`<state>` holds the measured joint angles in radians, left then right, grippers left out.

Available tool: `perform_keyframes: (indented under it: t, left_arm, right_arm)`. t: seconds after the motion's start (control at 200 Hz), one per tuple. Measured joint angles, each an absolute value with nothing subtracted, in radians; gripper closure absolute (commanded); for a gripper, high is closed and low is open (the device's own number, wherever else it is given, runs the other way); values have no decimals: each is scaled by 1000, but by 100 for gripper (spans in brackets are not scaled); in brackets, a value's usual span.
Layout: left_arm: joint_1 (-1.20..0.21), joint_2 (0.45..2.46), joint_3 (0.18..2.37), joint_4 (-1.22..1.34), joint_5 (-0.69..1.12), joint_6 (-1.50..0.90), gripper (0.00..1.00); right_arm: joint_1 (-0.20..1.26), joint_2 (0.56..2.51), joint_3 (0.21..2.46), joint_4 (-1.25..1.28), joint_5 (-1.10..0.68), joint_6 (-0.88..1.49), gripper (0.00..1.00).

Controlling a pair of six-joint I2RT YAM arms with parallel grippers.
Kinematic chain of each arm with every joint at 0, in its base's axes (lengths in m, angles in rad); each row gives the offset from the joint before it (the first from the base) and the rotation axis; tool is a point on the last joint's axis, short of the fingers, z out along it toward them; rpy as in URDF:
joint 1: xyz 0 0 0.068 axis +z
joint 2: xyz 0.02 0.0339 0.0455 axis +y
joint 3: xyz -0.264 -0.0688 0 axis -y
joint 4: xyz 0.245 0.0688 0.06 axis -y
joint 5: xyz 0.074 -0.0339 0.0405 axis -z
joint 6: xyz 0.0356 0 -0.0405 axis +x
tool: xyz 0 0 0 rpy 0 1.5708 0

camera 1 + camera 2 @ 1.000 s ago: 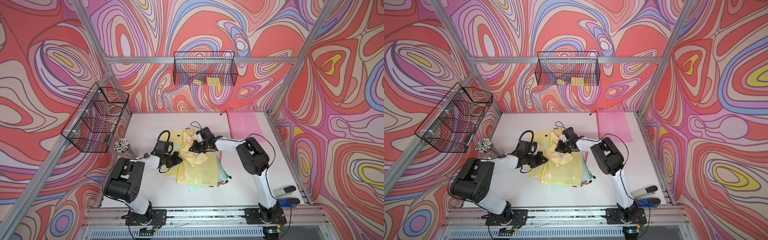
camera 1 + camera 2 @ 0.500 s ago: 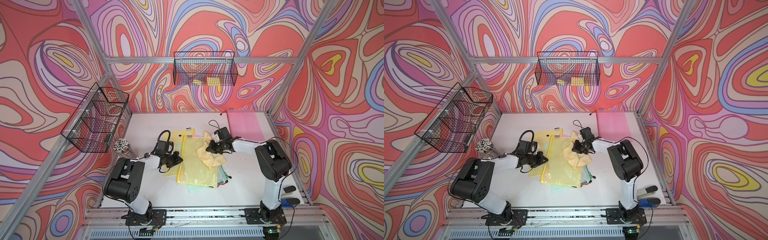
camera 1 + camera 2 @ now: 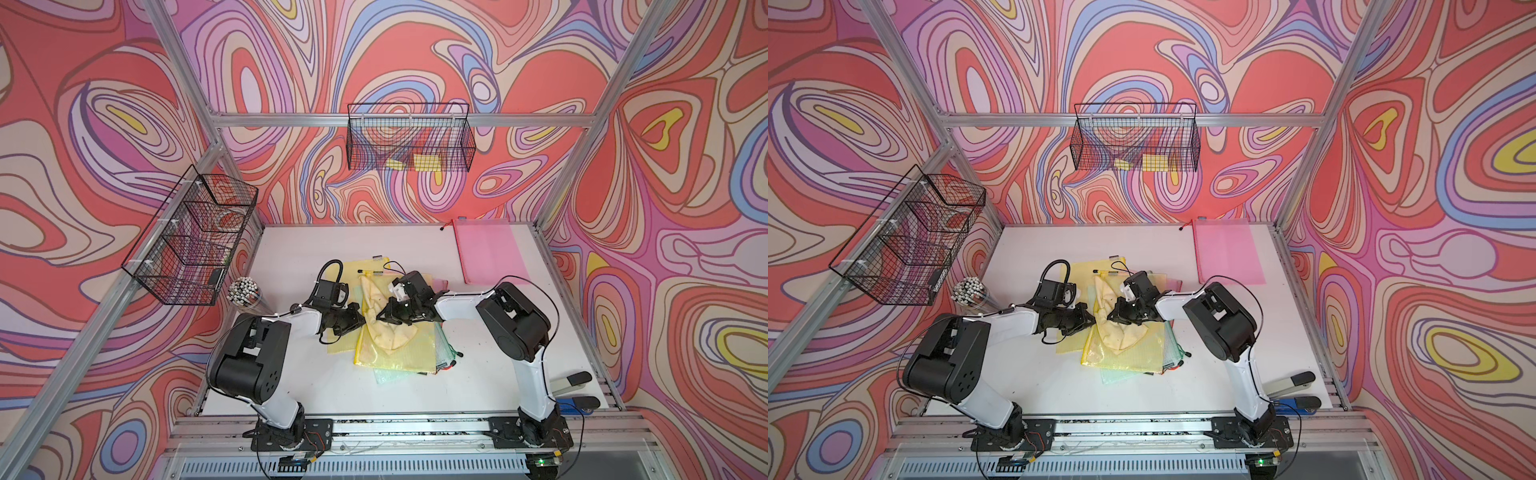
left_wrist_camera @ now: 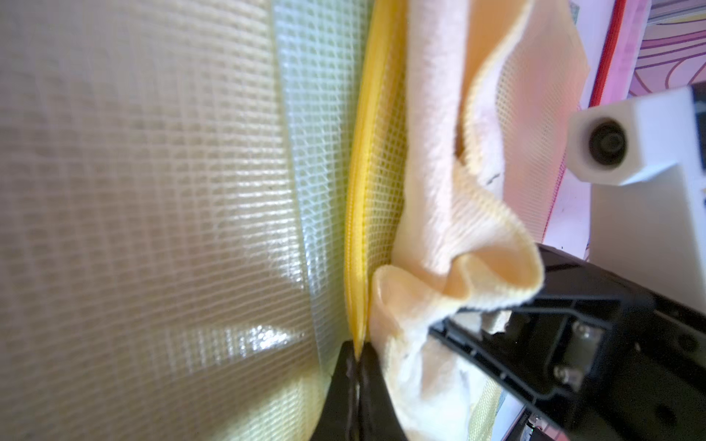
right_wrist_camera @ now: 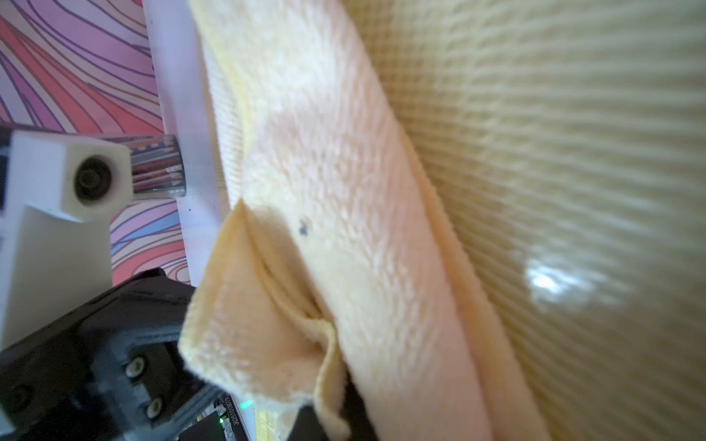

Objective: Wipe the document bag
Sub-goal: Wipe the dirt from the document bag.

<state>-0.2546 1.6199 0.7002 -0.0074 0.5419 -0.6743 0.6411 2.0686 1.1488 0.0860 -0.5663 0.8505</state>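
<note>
A yellow mesh document bag (image 3: pixel 399 353) (image 3: pixel 1133 353) lies on top of a stack of bags at mid-table. My left gripper (image 3: pixel 360 320) (image 4: pixel 357 357) is shut on its yellow zipper edge (image 4: pixel 361 229) at the bag's left side. A pale yellow cloth (image 3: pixel 390 332) (image 5: pixel 324 191) is spread crumpled over the bag. My right gripper (image 3: pixel 380 318) is shut on the cloth's left end, a short way from the left gripper. In the right wrist view the cloth covers the jaws, and the bag's mesh (image 5: pixel 554 152) fills the space beside it.
More bags stick out under the stack: a yellow one (image 3: pixel 340 345) at the left, a green one (image 3: pixel 386 376) in front. A pink bag (image 3: pixel 490 249) lies at the back right. A pen cup (image 3: pixel 245 291) stands left. Wire baskets (image 3: pixel 191 241) (image 3: pixel 409 141) hang on the walls. Staplers (image 3: pixel 575 380) lie front right.
The right gripper dragged the cloth to the right across the bag, then back left next to the left gripper. The left gripper has kept its hold in place.
</note>
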Motion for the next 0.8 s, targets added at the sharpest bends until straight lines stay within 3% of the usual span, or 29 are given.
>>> perform_keyframes:
  t: [0.26,0.356,0.596,0.796]
  left_arm:
    - [-260,1620,708,-7,544,-674,100]
    - [-260,1620,709,-5,542,-678,100]
    - [-267,1650,714,29,535,-719,100]
    - [-292,1682,740,69,522,-757,100]
  right_arm:
    - [377,1834,898,1,-533,792,100]
    - [351,1797,896,-47,-509,771,100]
    - [581,1811,1076,-138,-451,769,100]
    - [743,1961,1236,-22,-495,824,100]
